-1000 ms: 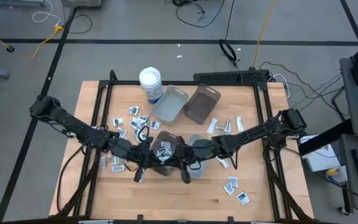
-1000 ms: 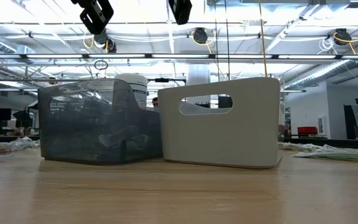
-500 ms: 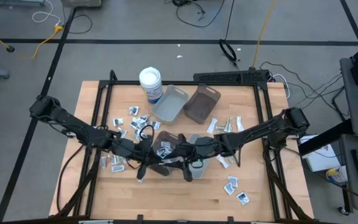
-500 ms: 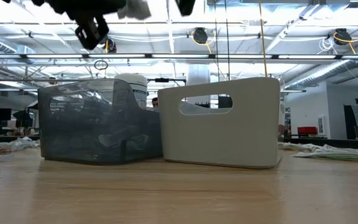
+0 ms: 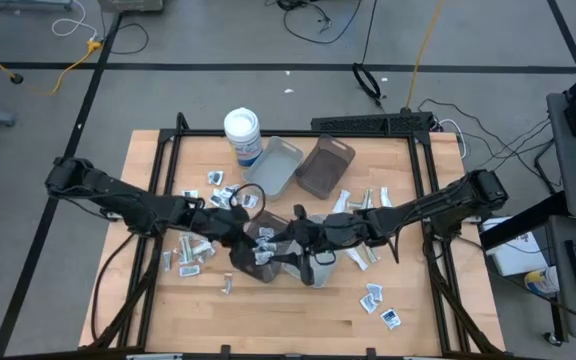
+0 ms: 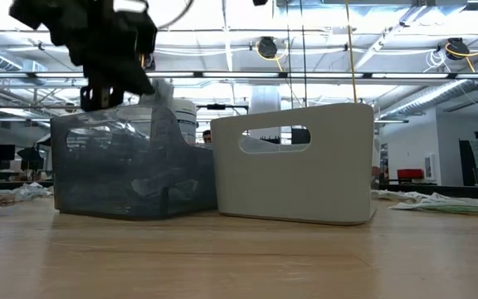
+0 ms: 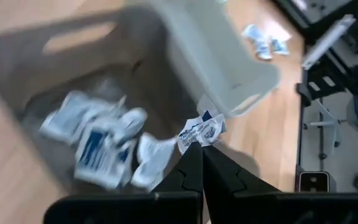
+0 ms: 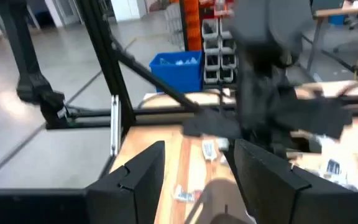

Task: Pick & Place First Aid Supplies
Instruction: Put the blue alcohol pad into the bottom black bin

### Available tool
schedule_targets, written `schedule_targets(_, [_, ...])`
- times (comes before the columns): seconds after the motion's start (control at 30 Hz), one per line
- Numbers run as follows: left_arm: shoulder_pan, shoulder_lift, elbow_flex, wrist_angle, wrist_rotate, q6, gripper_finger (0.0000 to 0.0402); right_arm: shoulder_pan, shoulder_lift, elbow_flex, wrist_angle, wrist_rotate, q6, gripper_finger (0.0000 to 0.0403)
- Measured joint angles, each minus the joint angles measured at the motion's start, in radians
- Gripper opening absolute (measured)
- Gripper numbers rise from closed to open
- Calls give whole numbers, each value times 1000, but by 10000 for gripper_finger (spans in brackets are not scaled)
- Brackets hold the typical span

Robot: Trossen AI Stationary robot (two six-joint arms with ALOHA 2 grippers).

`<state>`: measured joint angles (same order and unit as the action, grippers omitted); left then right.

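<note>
- Since a second ago both arms have stayed over the two near trays; the left gripper (image 7: 199, 148) has come down over the dark translucent tray (image 5: 258, 262), where the low view now shows it just above the rim.
- We see the left fingers pinched together on one small white-and-blue packet (image 7: 200, 129), held by its lower edge, hanging over the dark tray's interior.
- Right gripper (image 8: 197, 155) has its fingers spread apart with nothing between them; it sits just beside the left gripper, above the light grey tray (image 6: 293, 162).
- Handling call: the packet looks featherlight, thin and crinkly, likely slick foil or paper. We'd expect an edge pinch to hold; flat ones on the wood will likely be hard to get under.
- Several packets (image 7: 98, 140) already lie in the dark tray; many more first aid supplies (image 5: 208, 190) are scattered on the table, left of the trays, with another cluster (image 5: 379, 300) near the right front.
- Wooden tabletop (image 5: 298, 320) is bare and level; two more trays (image 5: 274, 166) and a white tub with a blue label (image 5: 242, 132) stand at the back.
- Open workshop floor with cables surrounds the table.
</note>
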<state>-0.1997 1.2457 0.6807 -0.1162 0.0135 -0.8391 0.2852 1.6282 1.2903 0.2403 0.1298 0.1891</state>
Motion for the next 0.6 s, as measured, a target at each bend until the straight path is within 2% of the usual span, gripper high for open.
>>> schedule_targets(0.2, [81,0,0,-104,121,-114,0,1,1,1,-12,0,0,178])
schedule_targets(0.37, [97,3,0,-111,129,-132,0,1,-3,1,-3,0,0,177])
schedule_targets(0.6, [100,144,18,-74,171,-160,0,5,-1,1,-4,0,0,174])
